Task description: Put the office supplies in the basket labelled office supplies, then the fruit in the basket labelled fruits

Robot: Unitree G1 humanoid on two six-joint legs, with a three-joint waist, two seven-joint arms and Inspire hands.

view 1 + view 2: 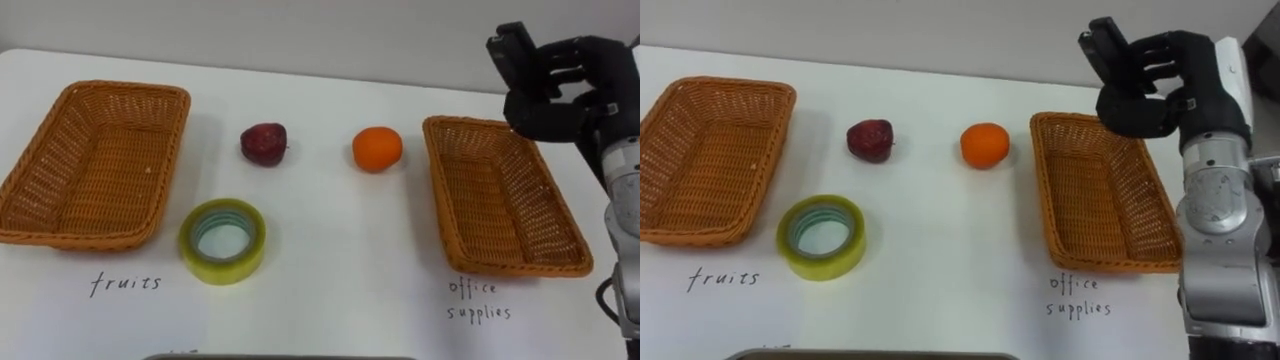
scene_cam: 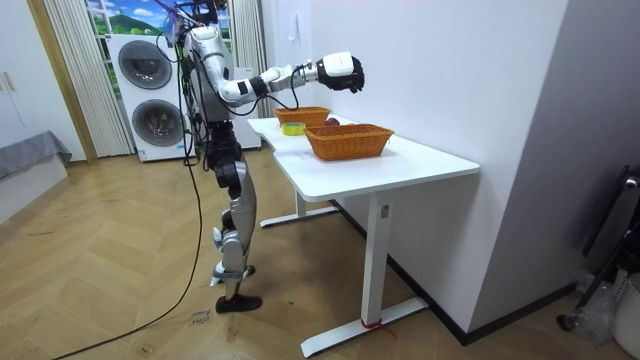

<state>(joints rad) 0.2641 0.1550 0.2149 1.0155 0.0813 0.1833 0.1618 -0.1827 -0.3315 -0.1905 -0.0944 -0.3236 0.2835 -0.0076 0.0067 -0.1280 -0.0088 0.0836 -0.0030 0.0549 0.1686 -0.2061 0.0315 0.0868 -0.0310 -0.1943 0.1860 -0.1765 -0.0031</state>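
1. Fruit first, in your left eye view: apple (image 1: pixel 264 142) and orange (image 1: pixel 377 148) lie on the white table (image 1: pixel 330 260) between left basket (image 1: pixel 125 90) and right basket (image 1: pixel 445 190). The tape roll (image 1: pixel 222 268) sits nearer, beside the left basket.
2. Right eye view: your right hand (image 1: pixel 1160 90) hangs above the right basket's far end, fingers curled on a dark object.
3. Room view: your robot stands at the table's edge, right arm stretched over it.

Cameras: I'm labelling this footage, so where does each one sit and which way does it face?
Left eye view: on the head, looking down at the table; the right hand shows, raised by the right basket.
Right eye view: just beside it, same downward look, same hand.
Room view: standing off in the room, facing the table's side; whole standing robot shows.
Shared: both eyes also show the left basket, tape, orange.
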